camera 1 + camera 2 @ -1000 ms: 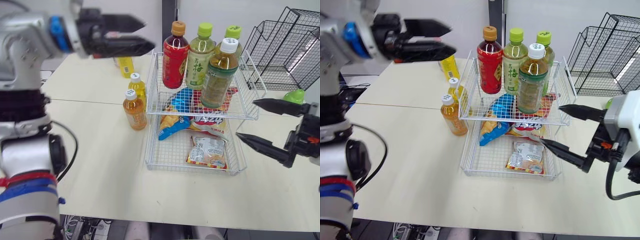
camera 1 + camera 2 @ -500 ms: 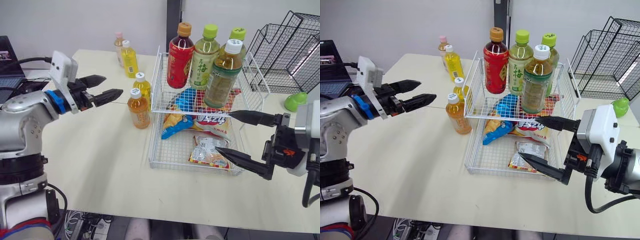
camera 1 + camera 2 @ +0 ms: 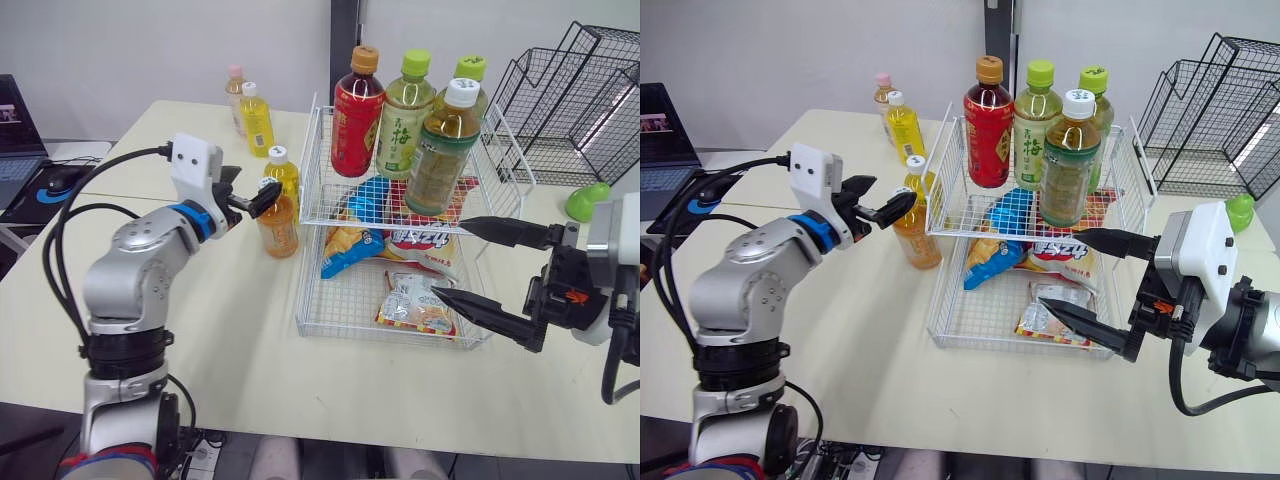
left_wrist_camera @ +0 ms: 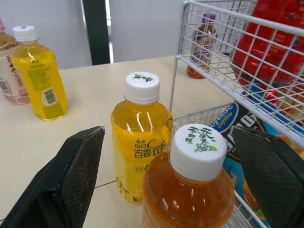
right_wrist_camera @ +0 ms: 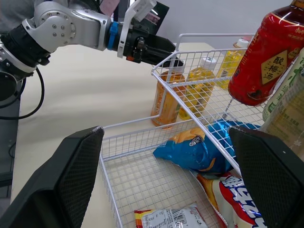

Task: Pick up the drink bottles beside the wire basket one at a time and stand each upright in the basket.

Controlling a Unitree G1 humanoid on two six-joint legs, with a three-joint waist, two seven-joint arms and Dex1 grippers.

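A two-tier wire basket point(image 3: 505, 165) holds several upright drink bottles point(image 3: 439, 150) on its upper shelf. Just left of it on the table stand an orange bottle point(image 3: 277, 222) with a white cap and a yellow bottle point(image 3: 284, 171) behind it. My left gripper point(image 3: 255, 193) is open at the orange bottle's cap point(image 4: 198, 151), one finger on each side, not closed on it. A yellow bottle point(image 3: 257, 116) and a pink one point(image 3: 234, 88) stand farther back. My right gripper point(image 3: 452, 260) hangs open at the basket's front right, holding nothing.
Snack bags point(image 3: 414, 304) lie in the basket's lower tier. Black wire racks point(image 3: 580, 95) and a green object point(image 3: 587, 200) sit at the back right. A laptop point(image 3: 14, 125) and a mouse point(image 3: 62, 178) are at the far left.
My left arm has swung down from high at the back left and brought its open gripper to the orange bottle's cap. The right gripper has shifted slightly toward the basket front.
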